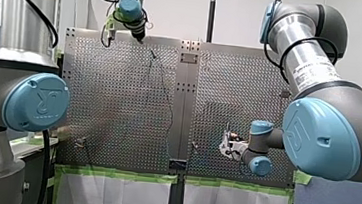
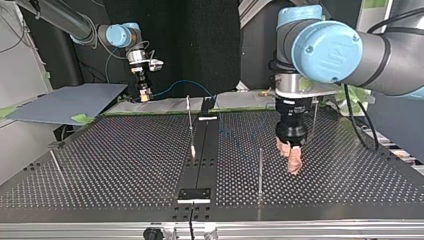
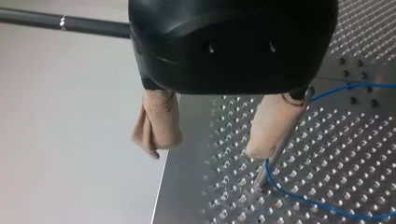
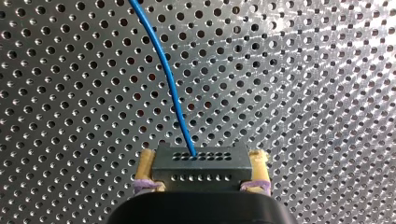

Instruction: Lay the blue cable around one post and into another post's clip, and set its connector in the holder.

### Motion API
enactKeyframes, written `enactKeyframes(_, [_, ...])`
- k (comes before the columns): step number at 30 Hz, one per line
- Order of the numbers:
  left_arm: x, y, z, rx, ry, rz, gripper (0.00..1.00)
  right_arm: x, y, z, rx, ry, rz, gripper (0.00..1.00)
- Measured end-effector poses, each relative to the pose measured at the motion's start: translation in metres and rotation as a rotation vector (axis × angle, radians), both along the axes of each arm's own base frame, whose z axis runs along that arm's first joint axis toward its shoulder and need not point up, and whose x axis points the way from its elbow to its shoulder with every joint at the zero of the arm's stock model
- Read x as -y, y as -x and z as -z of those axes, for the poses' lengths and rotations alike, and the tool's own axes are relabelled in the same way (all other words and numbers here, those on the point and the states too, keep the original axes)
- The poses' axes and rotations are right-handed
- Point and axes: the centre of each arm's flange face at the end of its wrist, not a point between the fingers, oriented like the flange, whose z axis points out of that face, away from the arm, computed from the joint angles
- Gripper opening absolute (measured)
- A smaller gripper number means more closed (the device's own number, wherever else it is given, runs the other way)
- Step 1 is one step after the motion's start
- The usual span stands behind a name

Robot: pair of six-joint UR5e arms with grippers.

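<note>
My right gripper [image 4: 201,157], far left, clamps the black connector [image 4: 201,164] between yellow-padded fingers [image 4: 146,165]. The blue cable [image 4: 168,79] trails from it over the tabletop [image 4: 70,93], ready, I judge, for carrying. The black block [image 2: 195,194] on the centre strip, likely the holder, sits empty. At near right, my left gripper [image 3: 205,150] holds its beige fingers [image 3: 156,121] wide and empty beside a post [image 3: 275,156] that the cable skirts.

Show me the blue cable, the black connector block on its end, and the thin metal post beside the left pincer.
blue cable [image 4: 167,70], right wrist view, its curved middle stretch.
black connector block [image 4: 201,165], right wrist view, middle of its face.
thin metal post [image 3: 263,176], left wrist view, lower shaft.
</note>
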Motion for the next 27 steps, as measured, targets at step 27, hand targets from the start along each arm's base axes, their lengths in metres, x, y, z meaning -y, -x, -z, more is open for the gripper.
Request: enactKeyframes(27, [-0.002, 0.008, -0.068, -0.047, -0.209, 0.02, 1.0, 0.0, 0.0, 0.0, 0.004, -0.002, -0.002, 0.0])
